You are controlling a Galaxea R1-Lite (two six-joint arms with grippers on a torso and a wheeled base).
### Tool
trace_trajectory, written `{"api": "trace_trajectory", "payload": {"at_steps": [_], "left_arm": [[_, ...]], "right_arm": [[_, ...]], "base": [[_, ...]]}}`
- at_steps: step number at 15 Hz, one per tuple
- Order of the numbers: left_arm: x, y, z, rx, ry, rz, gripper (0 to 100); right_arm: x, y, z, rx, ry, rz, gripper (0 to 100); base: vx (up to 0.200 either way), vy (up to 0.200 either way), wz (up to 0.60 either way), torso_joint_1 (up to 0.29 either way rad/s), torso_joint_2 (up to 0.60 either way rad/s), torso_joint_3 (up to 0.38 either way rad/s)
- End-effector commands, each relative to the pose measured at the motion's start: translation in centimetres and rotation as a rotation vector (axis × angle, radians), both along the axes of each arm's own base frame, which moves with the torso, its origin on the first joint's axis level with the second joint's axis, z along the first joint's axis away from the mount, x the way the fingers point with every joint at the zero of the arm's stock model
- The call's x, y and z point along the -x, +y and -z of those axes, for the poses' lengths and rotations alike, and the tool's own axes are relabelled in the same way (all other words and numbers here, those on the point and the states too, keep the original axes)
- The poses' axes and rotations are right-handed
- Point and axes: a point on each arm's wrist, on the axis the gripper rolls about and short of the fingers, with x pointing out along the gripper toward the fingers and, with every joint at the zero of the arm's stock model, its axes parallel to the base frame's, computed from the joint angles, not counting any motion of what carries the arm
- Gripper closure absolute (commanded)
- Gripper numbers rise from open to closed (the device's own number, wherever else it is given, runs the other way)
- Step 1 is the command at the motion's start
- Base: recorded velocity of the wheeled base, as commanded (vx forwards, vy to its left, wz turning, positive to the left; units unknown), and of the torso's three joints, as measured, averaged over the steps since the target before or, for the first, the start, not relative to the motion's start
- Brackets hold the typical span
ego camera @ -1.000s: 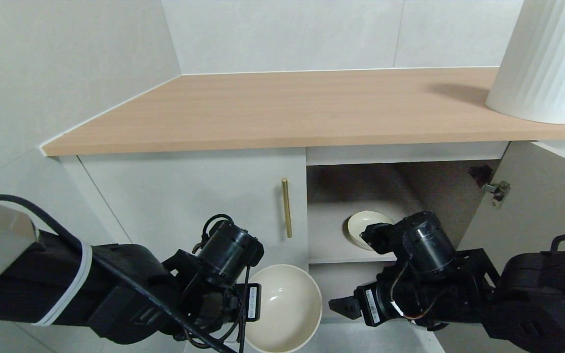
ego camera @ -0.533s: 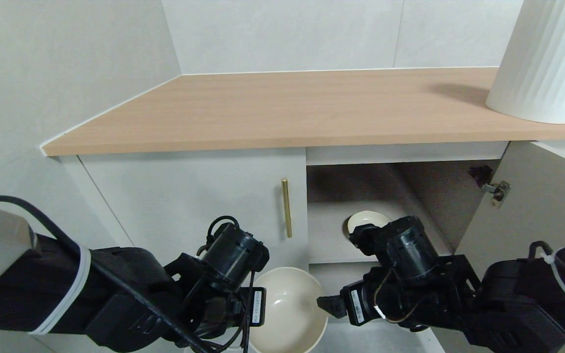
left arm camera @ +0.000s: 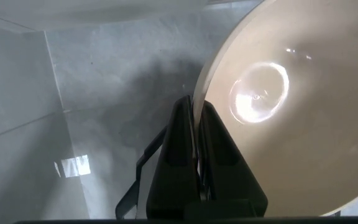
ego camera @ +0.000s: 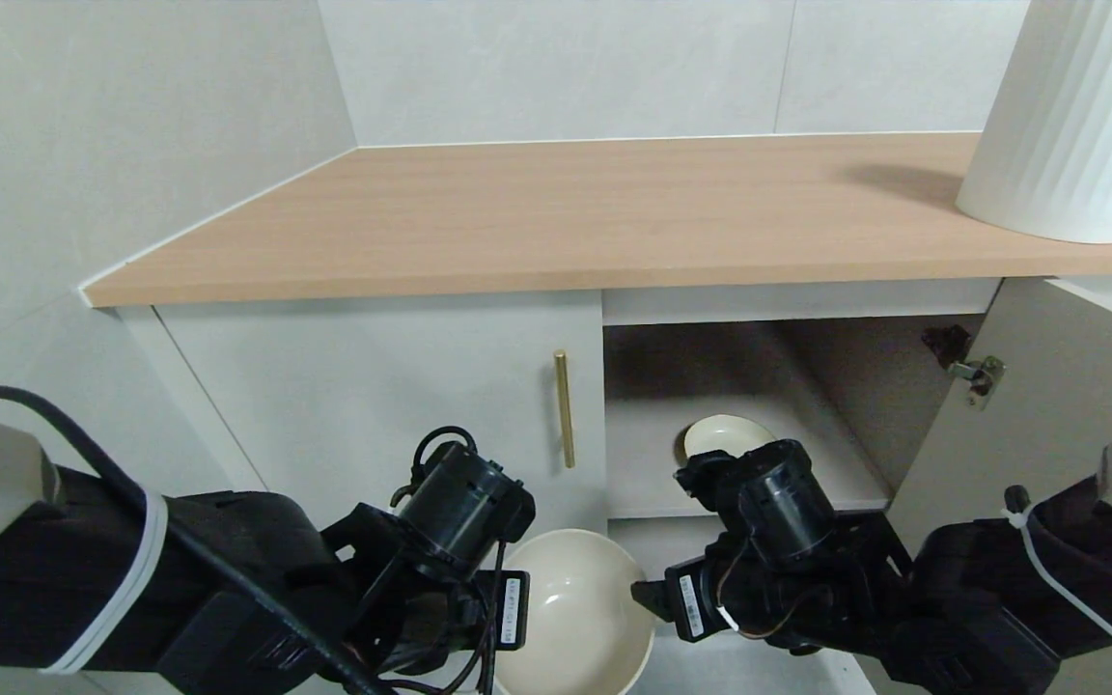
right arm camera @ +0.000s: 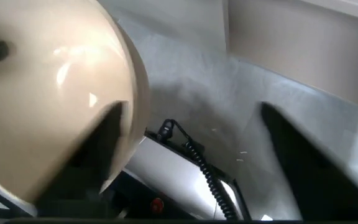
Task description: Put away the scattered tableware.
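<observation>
The large bowl [ego camera: 570, 613] sits in my left gripper [ego camera: 510, 610], its rim between the fingers [left arm camera: 182, 143], low in front of the cabinet [ego camera: 373, 386]. My right gripper [ego camera: 651, 600] is just beside the bowl, at its 3 o'clock. At 1 o'clock from the bowl, farther back, 1 small dish [ego camera: 722, 434] lies on the shelf [ego camera: 643, 473] inside the cabinet's right compartment. The door handle [ego camera: 564, 408] stands at the bowl's 12 o'clock, on the closed left door. The open right door [ego camera: 1029, 405] hangs at the shelf's 3 o'clock. On the countertop [ego camera: 556, 212] above, a ribbed container [ego camera: 1068, 116] stands at 2 o'clock, at the right end.

No readable text, left sticker [ego camera: 514, 610], right sticker [ego camera: 686, 606] (print too small)
</observation>
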Motion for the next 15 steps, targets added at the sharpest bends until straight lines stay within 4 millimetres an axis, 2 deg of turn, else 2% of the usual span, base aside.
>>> {"api": "trace_trajectory", "payload": {"at_steps": [1, 13, 14, 15], "left_arm": [[0.02, 0.02, -0.07, 0.001, -0.002, -0.001, 100], [-0.04, -0.03, -0.04, 0.001, 0.0, -0.002, 100], [-0.04, -0.03, -0.04, 0.001, 0.0, -0.002, 0], [-0.04, -0.03, -0.04, 0.001, 0.0, -0.002, 0]], "right_arm": [[-0.05, 0.04, 0.32, 0.007, 0.007, 0.0, 100], [-0.09, 0.0, 0.32, 0.007, 0.007, 0.002, 100], [-0.08, 0.0, 0.27, 0.006, 0.006, 0.002, 100], [-0.08, 0.0, 0.27, 0.006, 0.006, 0.002, 100]], "base": [[0.0, 0.0, 0.0, 0.0, 0.0, 0.0], [0.0, 0.0, 0.0, 0.0, 0.0, 0.0], [0.0, 0.0, 0.0, 0.0, 0.0, 0.0], [0.0, 0.0, 0.0, 0.0, 0.0, 0.0]]}}
